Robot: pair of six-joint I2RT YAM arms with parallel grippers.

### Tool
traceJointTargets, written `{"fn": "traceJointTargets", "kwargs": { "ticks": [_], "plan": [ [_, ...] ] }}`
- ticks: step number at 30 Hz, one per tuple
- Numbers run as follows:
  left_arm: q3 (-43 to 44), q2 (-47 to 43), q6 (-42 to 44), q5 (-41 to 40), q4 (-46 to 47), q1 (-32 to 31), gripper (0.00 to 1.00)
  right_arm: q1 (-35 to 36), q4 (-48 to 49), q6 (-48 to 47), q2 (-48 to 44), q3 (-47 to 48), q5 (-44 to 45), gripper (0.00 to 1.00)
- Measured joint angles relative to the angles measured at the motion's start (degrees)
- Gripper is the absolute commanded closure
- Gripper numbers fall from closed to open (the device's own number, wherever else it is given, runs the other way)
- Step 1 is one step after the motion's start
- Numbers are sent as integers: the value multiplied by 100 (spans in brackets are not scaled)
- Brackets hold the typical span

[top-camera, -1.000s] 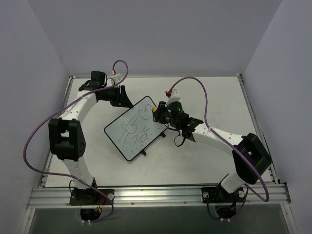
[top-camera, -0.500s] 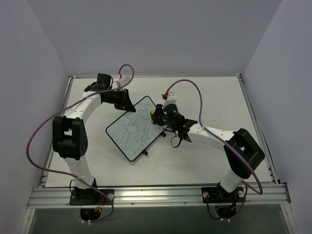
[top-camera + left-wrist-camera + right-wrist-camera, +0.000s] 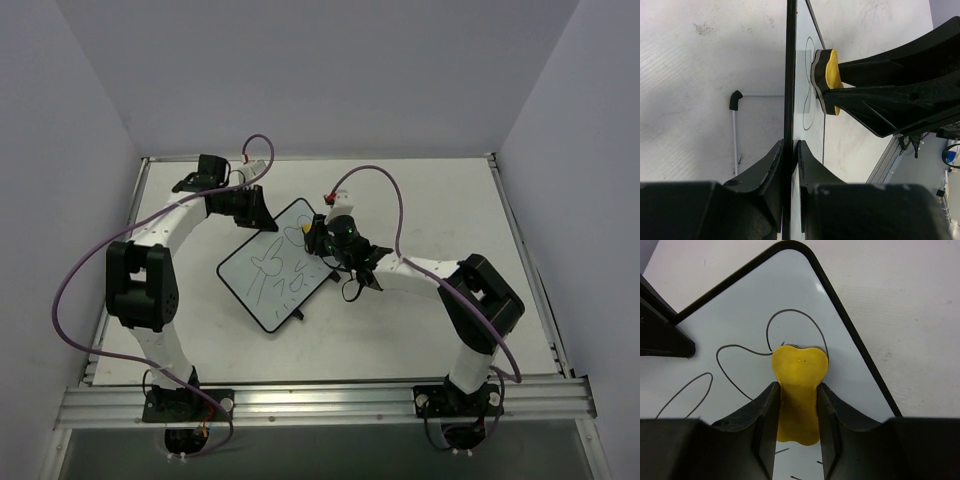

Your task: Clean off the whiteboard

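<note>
**White tabletop, whiteboard held at one edge, eraser set on its face**

Pale lavender walls are seen on three sides of the tabletop. Two white and black arms are reached inward from the near edge, the left arm bent round from the left and the right arm stretched in from the right.

The whiteboard is found just left of the tabletop's middle, turned diagonally, with its far corner towards the back. Its upper left edge is clamped by the left gripper, whose fingers are closed on either side of the thin black frame (the board is seen edge-on from the left wrist).

The right gripper is closed tight on the small yellow eraser, which is gripped by its narrow waist. The eraser's grey pad is pressed against the board's upper right part, close to the frame. Dark marker scribbles are spread over the white surface, and one looping line runs directly around the eraser's head.
</note>
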Motion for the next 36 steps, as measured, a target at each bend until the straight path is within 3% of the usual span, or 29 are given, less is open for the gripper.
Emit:
{"fn": "traceJointTargets", "kwargs": {
  "ticks": [19,36],
  "plan": [
    [-610,-372,-138,-181,702,-2,98,796,535,-138,525,649,634,100],
    [-656,-476,-157,-284,826,-98,98,-160,828,28,201,-341,855,100]
  ]
}}
